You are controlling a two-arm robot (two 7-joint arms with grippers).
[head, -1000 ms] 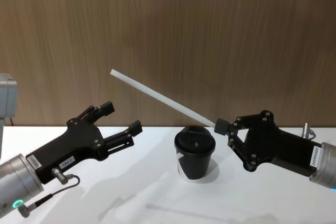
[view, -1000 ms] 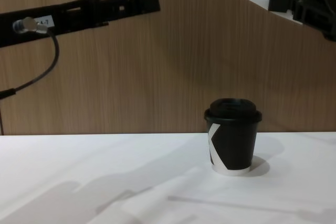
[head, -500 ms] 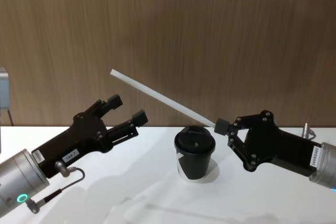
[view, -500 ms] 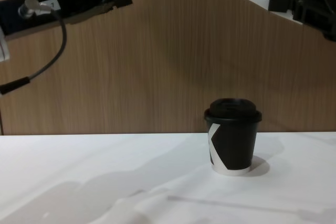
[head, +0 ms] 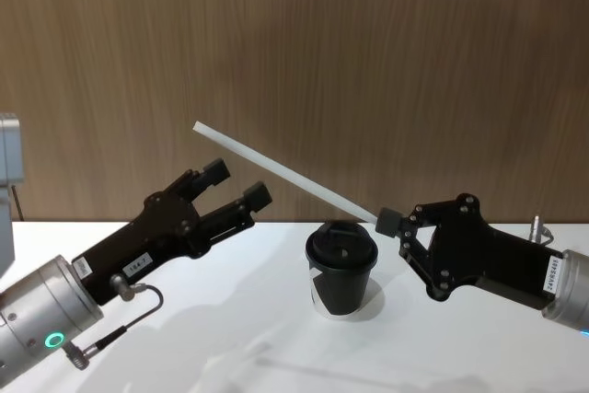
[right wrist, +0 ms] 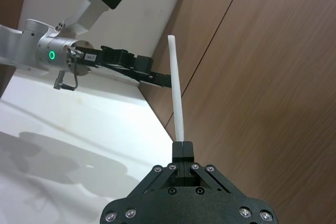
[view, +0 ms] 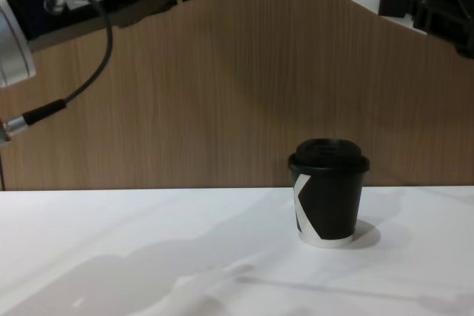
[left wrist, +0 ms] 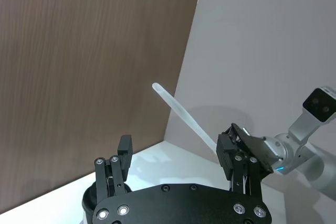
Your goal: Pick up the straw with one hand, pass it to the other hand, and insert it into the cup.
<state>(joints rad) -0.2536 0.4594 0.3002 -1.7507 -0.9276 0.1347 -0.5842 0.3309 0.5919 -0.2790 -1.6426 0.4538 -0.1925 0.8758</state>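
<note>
While right fingers (head: 387, 221) pinch the straw (head: 285, 172), left fingers (head: 214, 172) apparently gape beneath.

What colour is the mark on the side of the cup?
White: an angular mark on the black cup. The chest view shows it best.

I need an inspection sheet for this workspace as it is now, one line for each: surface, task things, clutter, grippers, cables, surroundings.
Surface: white table, with shadows on it.
Task things: cup stands upright on the table, lid on; straw is in the air, slanting up toward the robot's left, above the cup.
Clutter: nothing seen.
Grippers: right gripper has its fingers shut on the straw's lower end, above the cup; left gripper has its fingers open, below the straw's free half, not touching it.
Cables: thin dark cable loops from the left wrist, above the table.
Surroundings: wood-panel wall behind the table.
</note>
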